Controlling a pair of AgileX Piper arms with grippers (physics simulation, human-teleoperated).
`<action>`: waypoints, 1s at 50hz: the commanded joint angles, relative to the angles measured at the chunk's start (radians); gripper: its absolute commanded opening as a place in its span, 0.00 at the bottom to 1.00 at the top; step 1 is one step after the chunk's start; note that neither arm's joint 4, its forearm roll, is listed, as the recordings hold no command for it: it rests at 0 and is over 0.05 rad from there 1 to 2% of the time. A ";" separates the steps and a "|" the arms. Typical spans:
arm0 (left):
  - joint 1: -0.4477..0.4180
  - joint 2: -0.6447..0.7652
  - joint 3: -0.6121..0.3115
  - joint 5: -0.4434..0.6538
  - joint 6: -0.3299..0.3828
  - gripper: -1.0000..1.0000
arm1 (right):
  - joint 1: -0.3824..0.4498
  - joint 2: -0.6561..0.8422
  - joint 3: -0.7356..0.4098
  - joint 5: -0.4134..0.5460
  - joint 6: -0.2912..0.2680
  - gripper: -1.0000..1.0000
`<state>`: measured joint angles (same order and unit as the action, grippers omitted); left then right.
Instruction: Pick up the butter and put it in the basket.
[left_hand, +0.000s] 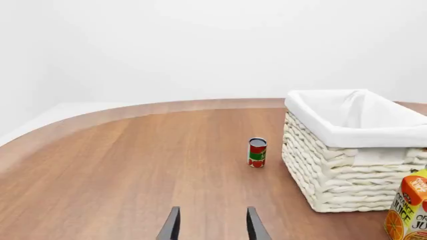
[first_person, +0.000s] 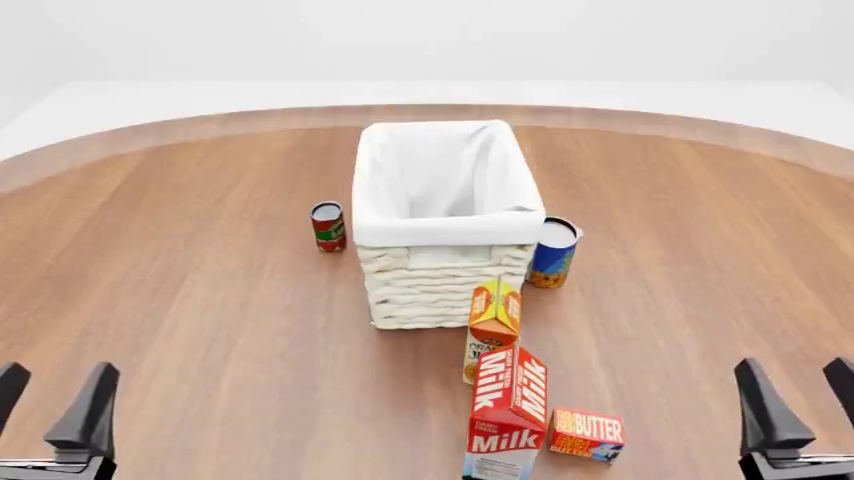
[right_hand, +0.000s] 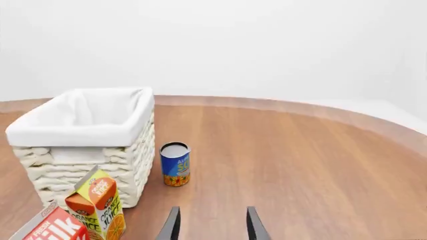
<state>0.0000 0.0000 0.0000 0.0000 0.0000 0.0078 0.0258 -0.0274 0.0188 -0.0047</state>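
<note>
We see the butter (first_person: 587, 434) lying flat on the table near the front edge, just right of the milk carton (first_person: 509, 412), long axis running left-right. It sits left of the right gripper (first_person: 798, 408), much nearer it than the left gripper (first_person: 51, 400); basket (first_person: 438, 283) is further out, centre. Both grippers hang apart-fingered, holding nothing. Count: 1 butter, 1 milk carton, 1 orange juice carton (first_person: 493, 313), 1 basket, 2 cans – a red one (first_person: 328, 226) & a blue one (first_person: 553, 252).
</note>
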 joint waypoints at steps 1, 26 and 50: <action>0.000 0.000 0.000 0.000 0.000 1.00 | 0.003 -0.026 0.011 -0.037 0.011 1.00; 0.000 0.000 0.000 0.000 0.000 1.00 | 0.422 0.447 -0.278 0.203 -0.233 1.00; 0.000 0.000 0.000 0.000 0.000 1.00 | 0.532 0.809 -0.442 0.445 -0.432 1.00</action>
<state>0.0000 0.0000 0.0000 0.0000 0.0000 0.4975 0.7199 -0.4080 0.3595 -0.3617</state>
